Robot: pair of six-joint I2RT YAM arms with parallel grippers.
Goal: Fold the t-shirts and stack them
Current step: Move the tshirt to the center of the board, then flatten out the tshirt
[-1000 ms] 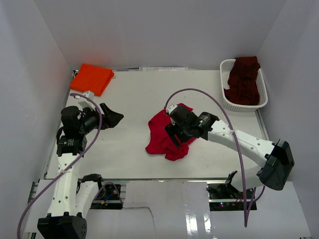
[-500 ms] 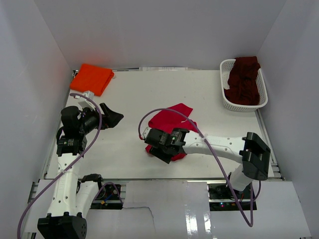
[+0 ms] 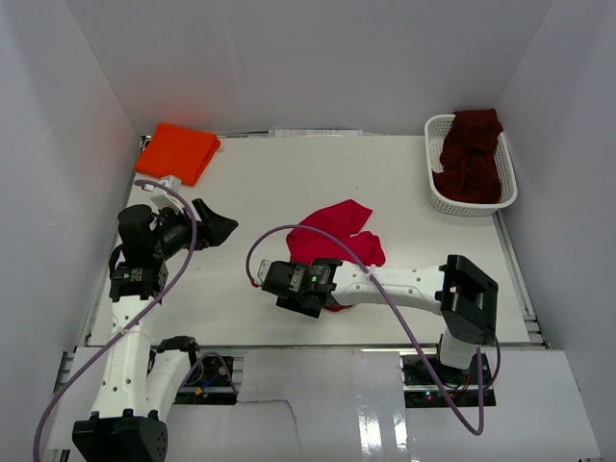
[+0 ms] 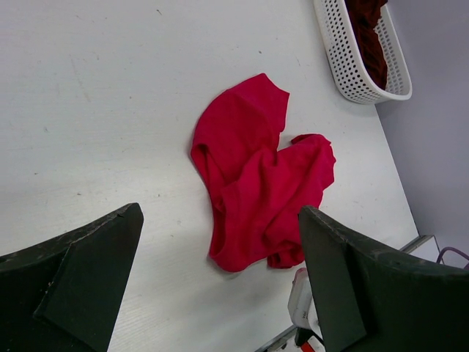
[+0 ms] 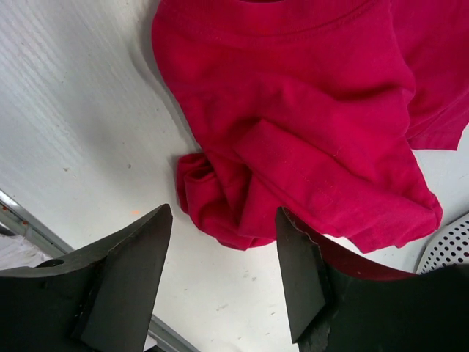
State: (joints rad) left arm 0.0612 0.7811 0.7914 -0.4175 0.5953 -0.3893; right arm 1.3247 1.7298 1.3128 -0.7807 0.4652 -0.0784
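first t-shirt (image 3: 332, 241) mid-table (image 3: 260, 183); second t-shirt (image 3: 178, 151) far-left corner; third t-shirt (image 3: 469, 154) in basket (image 3: 472, 207), far-right corner

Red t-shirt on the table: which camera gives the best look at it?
The left wrist view: most of the crumpled red t-shirt shows, only a gripper finger covering its edge. The top view has it smaller, its near edge hidden by the right arm. The right wrist view is a cropped close-up.

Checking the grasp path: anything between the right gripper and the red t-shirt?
Nothing visible. The right gripper, jaws open, hangs directly over the crumpled near edge of the red t-shirt; only the white table shows beside the cloth.
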